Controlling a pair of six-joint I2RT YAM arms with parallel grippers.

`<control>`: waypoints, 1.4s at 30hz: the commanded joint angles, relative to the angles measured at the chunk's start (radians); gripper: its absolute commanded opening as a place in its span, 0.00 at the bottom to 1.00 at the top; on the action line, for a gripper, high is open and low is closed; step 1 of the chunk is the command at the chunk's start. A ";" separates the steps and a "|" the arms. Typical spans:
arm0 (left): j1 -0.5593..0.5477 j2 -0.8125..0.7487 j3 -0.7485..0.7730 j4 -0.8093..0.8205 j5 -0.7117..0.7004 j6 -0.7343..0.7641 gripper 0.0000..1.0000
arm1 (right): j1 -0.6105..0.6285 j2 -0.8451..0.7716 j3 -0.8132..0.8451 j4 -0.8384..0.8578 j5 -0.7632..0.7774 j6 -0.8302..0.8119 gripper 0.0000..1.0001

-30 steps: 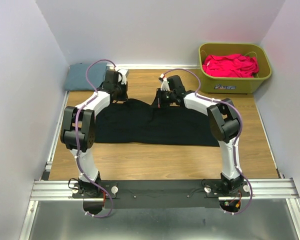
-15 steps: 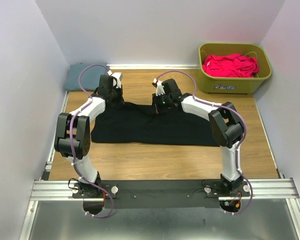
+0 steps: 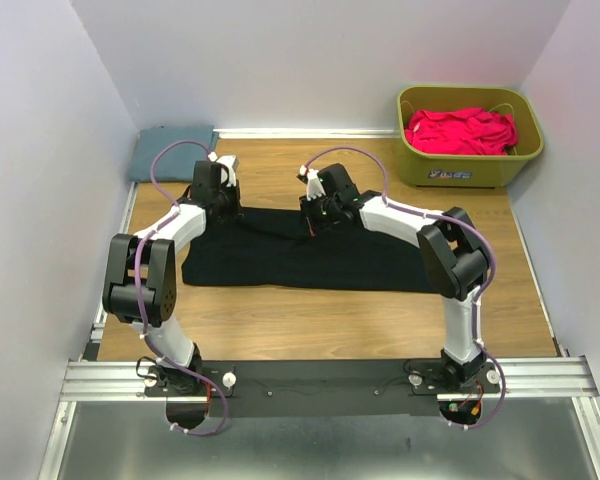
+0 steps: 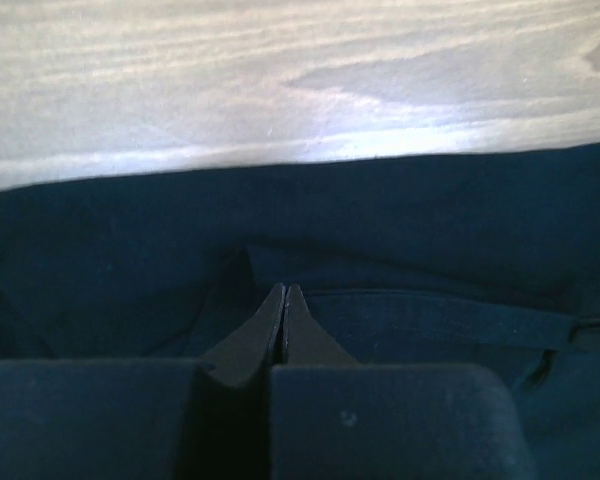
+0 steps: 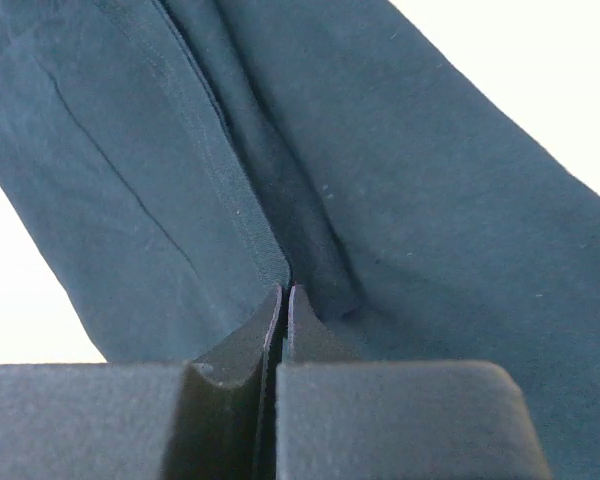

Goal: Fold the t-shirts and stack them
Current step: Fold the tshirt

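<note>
A black t-shirt (image 3: pixel 310 255) lies spread across the middle of the wooden table. My left gripper (image 3: pixel 223 207) is at its far left edge, its jaws shut on a fold of the dark fabric (image 4: pixel 400 240), as the left wrist view (image 4: pixel 283 296) shows. My right gripper (image 3: pixel 318 222) is at the far edge near the shirt's middle. It is shut on a hem fold (image 5: pixel 230 190), with the cloth pinched between its tips (image 5: pixel 285 296). A folded blue-grey shirt (image 3: pixel 170 150) lies in the back left corner.
A green bin (image 3: pixel 470 165) holding red t-shirts (image 3: pixel 460 130) stands at the back right. White walls close in the table on the left, back and right. Bare wood (image 3: pixel 320 325) lies between the shirt and the arm bases.
Both grippers have moved a little toward the arm bases with the shirt's far edge, still shut on it. The shirt lies in about the same place as before.
</note>
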 commanded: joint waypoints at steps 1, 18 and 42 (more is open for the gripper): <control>0.009 -0.042 -0.024 0.023 -0.009 -0.014 0.00 | 0.019 -0.018 -0.016 -0.039 -0.027 -0.021 0.07; 0.012 -0.109 -0.099 -0.005 -0.070 -0.037 0.39 | 0.042 -0.033 -0.044 -0.082 -0.070 -0.041 0.32; 0.008 -0.191 -0.151 -0.143 -0.252 -0.284 0.60 | -0.075 -0.277 -0.242 -0.241 0.266 0.083 0.46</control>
